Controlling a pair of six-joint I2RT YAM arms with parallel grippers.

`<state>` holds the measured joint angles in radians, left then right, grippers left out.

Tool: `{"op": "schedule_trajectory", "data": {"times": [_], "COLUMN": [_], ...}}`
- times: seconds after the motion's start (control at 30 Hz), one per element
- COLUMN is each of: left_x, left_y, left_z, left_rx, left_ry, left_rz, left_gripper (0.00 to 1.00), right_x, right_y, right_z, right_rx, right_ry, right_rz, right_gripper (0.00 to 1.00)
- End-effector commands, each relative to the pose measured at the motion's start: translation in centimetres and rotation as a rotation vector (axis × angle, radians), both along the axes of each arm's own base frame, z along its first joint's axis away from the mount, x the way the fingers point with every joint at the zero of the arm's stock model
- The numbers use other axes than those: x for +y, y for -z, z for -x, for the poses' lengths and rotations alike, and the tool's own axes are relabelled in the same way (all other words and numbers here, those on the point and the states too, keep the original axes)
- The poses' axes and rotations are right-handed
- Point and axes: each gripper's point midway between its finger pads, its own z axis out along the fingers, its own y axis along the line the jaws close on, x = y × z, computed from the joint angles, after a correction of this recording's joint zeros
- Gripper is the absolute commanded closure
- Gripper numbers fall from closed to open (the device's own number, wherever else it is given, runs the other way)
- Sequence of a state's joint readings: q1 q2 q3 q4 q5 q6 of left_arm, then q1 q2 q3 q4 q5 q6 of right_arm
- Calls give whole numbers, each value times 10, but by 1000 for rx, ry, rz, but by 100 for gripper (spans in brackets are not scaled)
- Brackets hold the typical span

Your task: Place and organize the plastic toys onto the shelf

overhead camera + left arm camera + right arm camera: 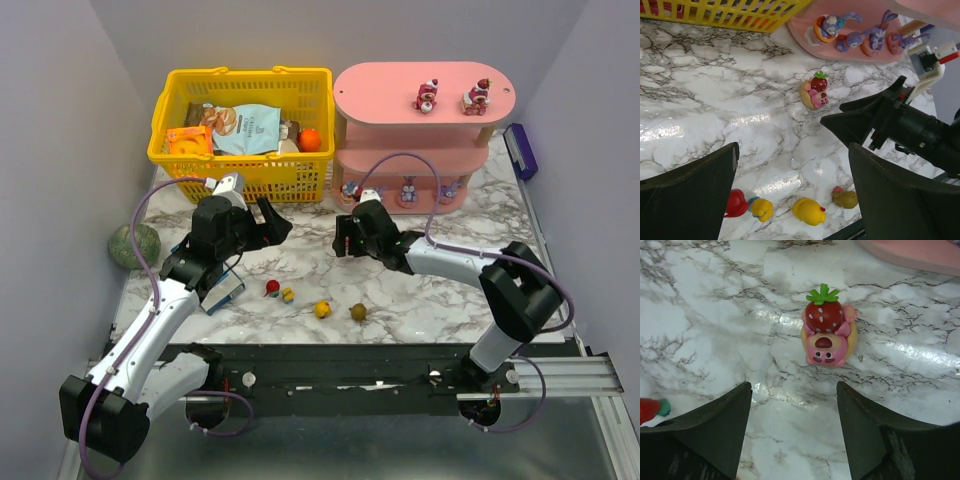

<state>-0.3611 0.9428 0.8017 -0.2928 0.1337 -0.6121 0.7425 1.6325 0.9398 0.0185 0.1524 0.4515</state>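
A pink toy with a red strawberry top lies on the marble table just ahead of my right gripper, which is open and empty; the toy also shows in the left wrist view. My left gripper is open and empty above the table. Below it sit small red, yellow-and-blue, yellow and olive toys. The pink shelf stands at the back right. Two strawberry toys stand on its top board and purple bunnies on its lowest.
A yellow basket with snack packets and an orange ball stands left of the shelf. A green speckled ball lies at the table's left edge. A purple object lies right of the shelf. The two grippers face each other mid-table.
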Motion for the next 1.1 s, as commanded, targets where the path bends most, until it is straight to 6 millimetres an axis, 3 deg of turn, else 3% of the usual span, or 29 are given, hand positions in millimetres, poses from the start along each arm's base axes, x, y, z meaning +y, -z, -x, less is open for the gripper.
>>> {"op": "schedule_trajectory", "data": {"times": [0.0, 0.1, 0.5, 0.77, 0.87, 1.0, 1.07], "left_x": [-4, -4, 0, 1, 1, 1, 1], "left_y": [-12, -10, -11, -12, -12, -11, -11], "left_z": [-1, -2, -2, -2, -2, -2, -2], "left_rx": [-46, -42, -43, -45, -45, -43, -43], "left_ry": [41, 38, 24, 21, 18, 20, 20], "left_rz": [7, 1, -9, -14, -15, -13, -13], "left_gripper": [1, 1, 1, 1, 1, 1, 1], "right_x": [3, 0, -8, -6, -7, -8, -8], "right_y": [7, 22, 49, 55, 54, 45, 41], "right_z": [-22, -25, -40, -50, -50, -47, -43], "right_rx": [-31, -8, -3, -1, -3, -12, -10], "right_ry": [90, 118, 151, 149, 147, 139, 130], "right_rz": [2, 37, 165, 227, 228, 219, 205], "right_gripper": [26, 27, 32, 41, 51, 77, 82]}}
